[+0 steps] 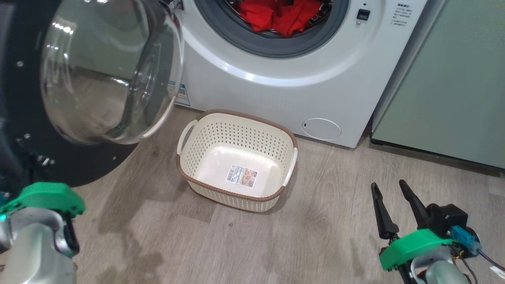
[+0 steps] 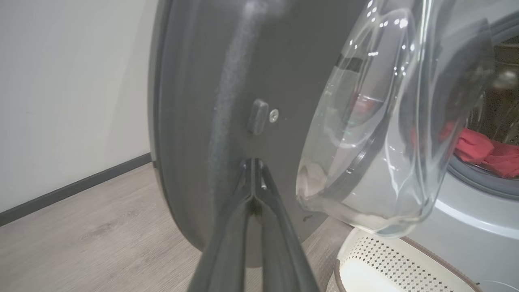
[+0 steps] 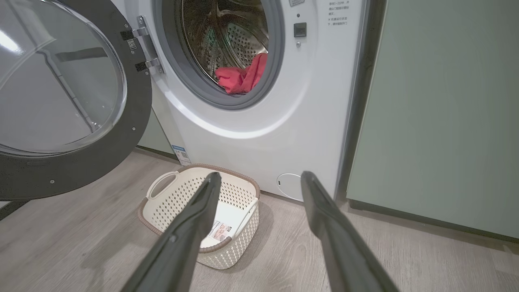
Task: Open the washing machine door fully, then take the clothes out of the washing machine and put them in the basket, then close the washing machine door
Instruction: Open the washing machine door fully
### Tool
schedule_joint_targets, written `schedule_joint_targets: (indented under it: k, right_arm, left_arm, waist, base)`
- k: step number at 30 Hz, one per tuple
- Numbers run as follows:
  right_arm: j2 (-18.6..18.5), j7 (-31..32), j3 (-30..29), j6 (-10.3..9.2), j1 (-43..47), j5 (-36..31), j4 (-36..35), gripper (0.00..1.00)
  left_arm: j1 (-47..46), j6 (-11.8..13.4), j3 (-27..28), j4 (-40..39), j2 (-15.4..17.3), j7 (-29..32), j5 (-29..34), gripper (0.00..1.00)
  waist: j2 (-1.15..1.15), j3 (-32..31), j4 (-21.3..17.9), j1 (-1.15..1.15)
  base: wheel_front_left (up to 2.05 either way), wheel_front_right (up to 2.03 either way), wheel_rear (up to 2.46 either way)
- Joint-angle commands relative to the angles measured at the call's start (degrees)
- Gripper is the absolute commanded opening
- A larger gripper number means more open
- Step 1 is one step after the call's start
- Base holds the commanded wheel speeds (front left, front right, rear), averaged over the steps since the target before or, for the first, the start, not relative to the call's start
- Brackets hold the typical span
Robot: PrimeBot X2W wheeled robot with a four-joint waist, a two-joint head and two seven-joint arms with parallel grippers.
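Left pincer [image 2: 253, 162] shut, empty, tips at the washing machine door [image 2: 202, 101] black rim: likely pushing it wider.
Right pincer [image 1: 388, 184] spread wide, empty, ready to grab. Clothes [image 1: 284, 15] in washing machine [image 1: 276, 90] drum; basket [image 1: 244, 115] at 6 o'clock below, to catch them.

I see red clothes [image 1: 284, 15] inside the white washing machine [image 1: 276, 98], a cream, brown-rimmed, perforated basket [image 1: 252, 115] before it.
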Motion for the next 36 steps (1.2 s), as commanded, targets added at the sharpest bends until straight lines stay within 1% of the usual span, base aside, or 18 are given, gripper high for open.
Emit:
schedule_joint_targets:
  k: [1,4,6,10,15,22,25,29,30,31,32,33,34,36]
  right_arm:
    - [-0.8,-0.5,1.3,-0.03,-2.3,0.5,-1.3,1.0]
    - [-0.8,-0.5,1.3,-0.03,-2.3,0.6,-1.2,1.0]
    - [-0.8,-0.5,1.5,-0.03,-2.4,0.6,-1.0,1.0]
    - [-0.8,-0.5,1.9,-0.03,-3.1,0.3,-0.8,1.0]
    - [0.3,-0.5,1.9,-0.03,-2.9,0.3,-1.0,1.0]
    - [1.8,-0.5,2.0,-0.03,-2.9,0.1,-1.9,1.0]
    - [2.1,-0.5,1.9,-0.03,-2.8,0.2,-1.9,1.0]
    - [2.4,-0.5,1.4,-0.03,-2.6,-0.1,-2.1,1.0]
    - [2.5,-0.5,1.4,-0.03,-2.6,-0.1,-2.1,1.0]
    - [2.5,-0.5,1.3,-0.03,-2.6,-0.2,-2.1,1.0]
    - [2.6,-0.5,1.2,-0.03,-2.6,-0.2,-2.2,1.0]
    - [2.6,-0.5,1.2,-0.03,-2.6,-0.2,-2.2,1.0]
    - [2.6,-0.5,1.2,-0.03,-2.6,-0.3,-2.2,1.0]
    - [2.7,-0.5,1.0,-0.03,-2.5,-0.3,-2.2,1.0]
  left_arm:
    - [-3.2,-0.2,3.5,-0.6,2.9,-0.4,-0.1,0.0]
    - [-4.0,-1.2,5.8,0.8,3.4,-0.4,0.4,0.0]
    - [-4.0,-1.3,6.5,1.2,3.8,-0.4,2.0,0.0]
    - [-3.4,-2.1,7.7,0.2,3.2,-0.4,4.3,0.0]
    - [-0.2,-3.5,8.2,-5.6,1.2,-0.4,7.6,0.0]
    - [6.6,-4.9,8.1,-15.8,-3.7,-0.4,10.1,0.0]
    - [9.0,-6.6,6.9,-18.2,-5.3,-0.4,10.2,0.0]
    - [10.7,-9.6,4.9,-18.7,-6.5,-0.4,9.6,0.0]
    - [10.7,-10.6,4.7,-18.1,-6.6,-0.4,9.0,0.18]
    - [10.6,-11.7,4.2,-17.6,-6.7,-0.4,8.5,0.4]
    - [10.5,-12.4,3.8,-17.3,-6.7,-0.4,8.2,0.71]
    - [10.4,-12.8,3.7,-17.1,-6.7,-0.4,8.0,0.95]
    - [10.4,-13.2,3.5,-16.8,-6.7,-0.4,7.9,1.0]
    - [10.2,-13.7,3.7,-16.3,-6.7,-0.4,7.5,1.0]
  waist:
    - [0.0,0.1,-0.3,0.0]
    - [0.0,0.0,-0.7,0.0]
    - [0.0,0.0,-1.0,0.0]
    - [0.0,-0.4,-2.0,0.0]
    - [0.0,-2.0,-4.2,0.0]
    - [0.0,-2.6,-9.0,0.0]
    - [0.0,-2.8,-11.1,0.0]
    - [0.0,-2.8,-13.8,0.0]
    - [0.0,-2.7,-14.4,0.0]
    - [0.0,-2.7,-15.1,0.0]
    - [0.0,-2.7,-15.6,0.0]
    - [0.0,-2.7,-16.3,0.0]
    - [0.0,-2.7,-16.9,0.0]
    - [0.0,-2.7,-18.0,0.0]
  base:
    - [0.0,0.0,0.0]
    - [0.0,0.0,0.0]
    - [0.0,0.0,0.0]
    - [0.0,0.0,0.0]
    - [0.0,0.0,0.0]
    - [0.0,0.0,0.0]
    - [0.0,0.0,0.0]
    - [0.0,0.0,0.0]
    - [0.0,0.0,0.0]
    - [0.0,0.0,0.0]
    - [0.0,0.0,0.0]
    - [0.0,0.0,0.0]
    - [0.0,0.0,0.0]
    - [0.0,0.0,0.0]
